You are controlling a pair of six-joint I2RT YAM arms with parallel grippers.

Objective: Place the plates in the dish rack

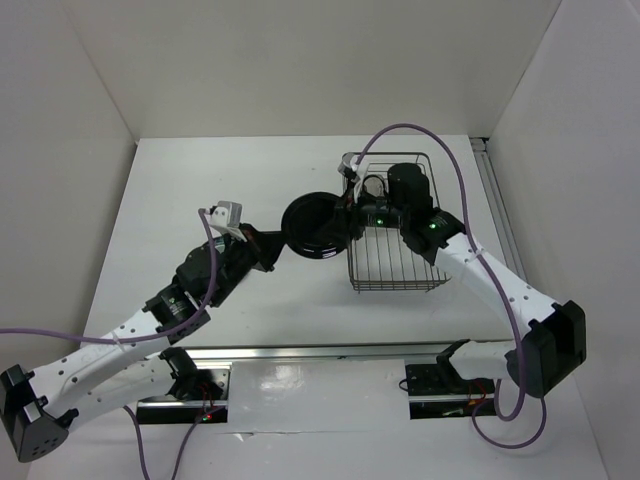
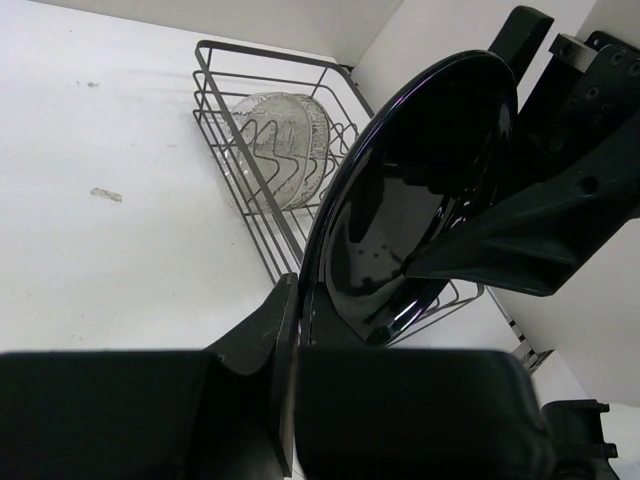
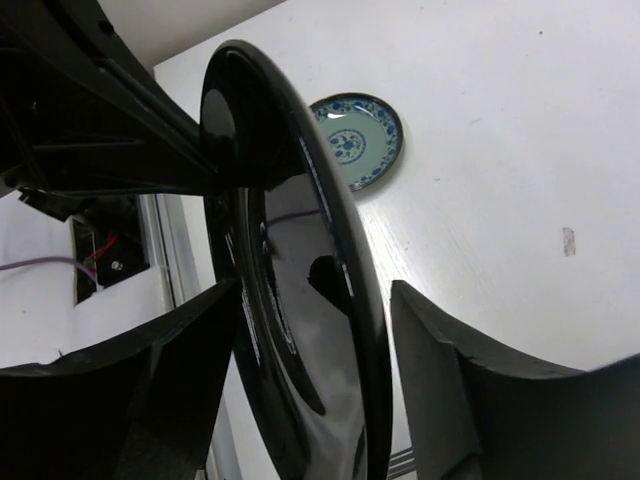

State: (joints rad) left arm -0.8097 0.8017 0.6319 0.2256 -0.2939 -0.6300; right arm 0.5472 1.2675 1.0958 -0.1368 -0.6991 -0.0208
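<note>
Your dish rack (image 1: 392, 268) has the clear plate (image 2: 280, 145) standing upright among its dividers. The black plate (image 1: 312, 226) hangs on edge just beside the rack, likely for a handover: the left gripper (image 2: 293, 325) is clamped on its rim, while the right gripper (image 3: 310, 335) straddles it, fingers apart. The teal plate (image 3: 358, 140) lies flat on the table (image 3: 500, 150).

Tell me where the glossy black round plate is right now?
In the top view the glossy black round plate hangs between the left gripper and right gripper, just left of the dark wire dish rack.
</note>
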